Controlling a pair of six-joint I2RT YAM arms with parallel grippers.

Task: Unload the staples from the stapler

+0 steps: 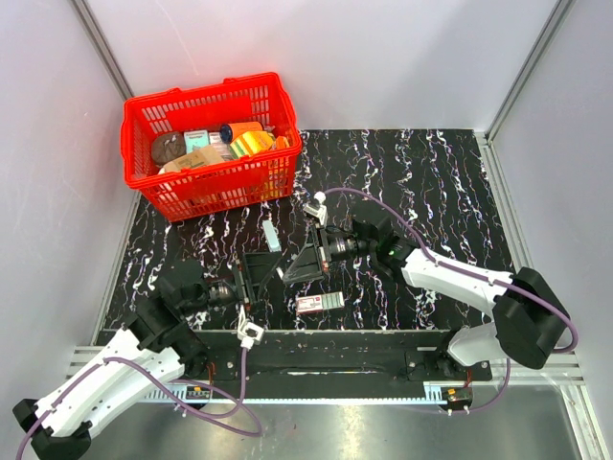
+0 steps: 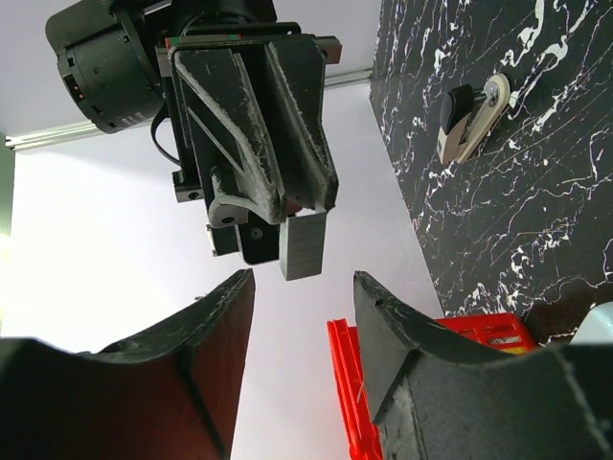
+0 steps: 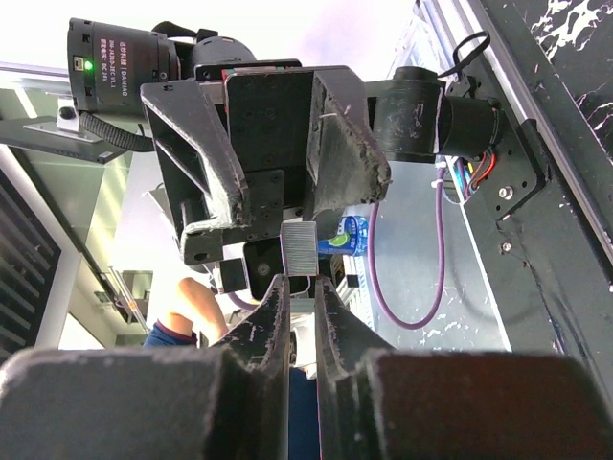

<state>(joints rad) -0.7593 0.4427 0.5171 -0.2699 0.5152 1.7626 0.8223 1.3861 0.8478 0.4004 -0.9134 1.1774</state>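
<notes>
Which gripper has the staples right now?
The right gripper: it is pinched shut on the staples, a short grey strip. The left gripper faces it with its fingers apart and nothing between them.

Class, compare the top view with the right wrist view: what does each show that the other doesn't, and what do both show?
Top only: the red basket, the stapler lying on the table, and a white-and-red box. Right wrist only: the staples, a ribbed grey strip pinched in the right claw, and a person's arm beyond. Both: the left claw, facing the right one, and a purple cable.
</notes>
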